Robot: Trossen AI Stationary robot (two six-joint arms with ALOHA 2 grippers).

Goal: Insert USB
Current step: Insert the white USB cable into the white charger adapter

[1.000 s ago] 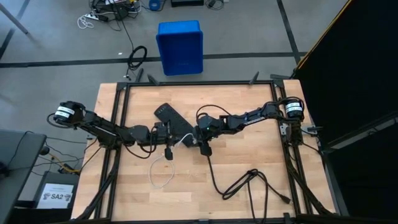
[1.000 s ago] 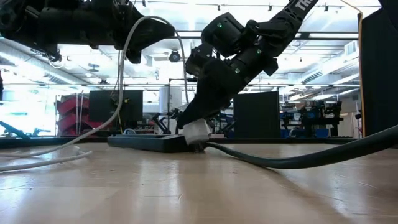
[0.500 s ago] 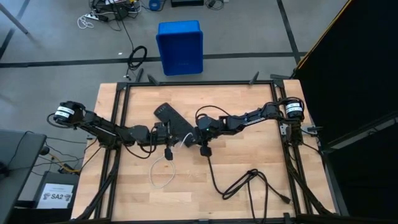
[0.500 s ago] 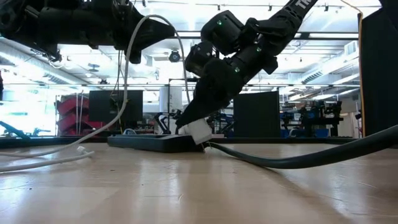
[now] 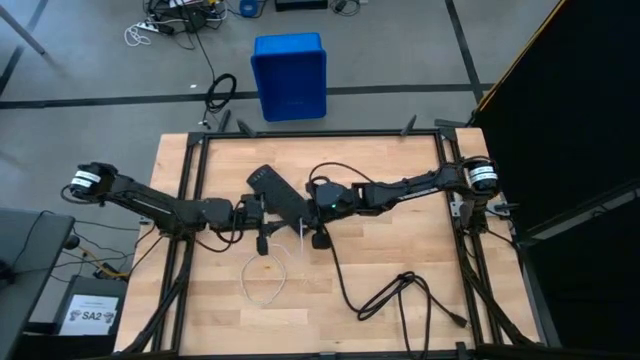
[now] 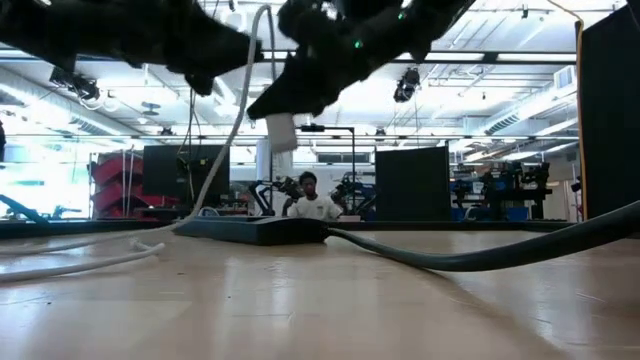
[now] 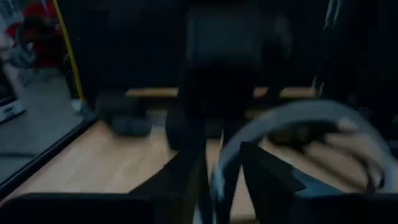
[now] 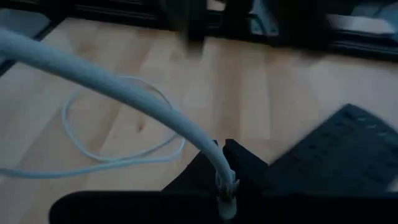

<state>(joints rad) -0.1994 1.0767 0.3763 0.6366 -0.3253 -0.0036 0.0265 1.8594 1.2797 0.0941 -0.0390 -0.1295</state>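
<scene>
I grip the white cable's plug end (image 6: 281,131) in my right pincer (image 5: 306,226) above the power strip (image 5: 279,190), so my left pincer (image 5: 262,243), clenched on the white cable (image 6: 232,130), can reach it.

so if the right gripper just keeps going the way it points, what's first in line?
Likely bare table with the white cable looped on it. The right gripper holds the cable's plug end; the power strip lies off to one side. Depth unclear.
</scene>
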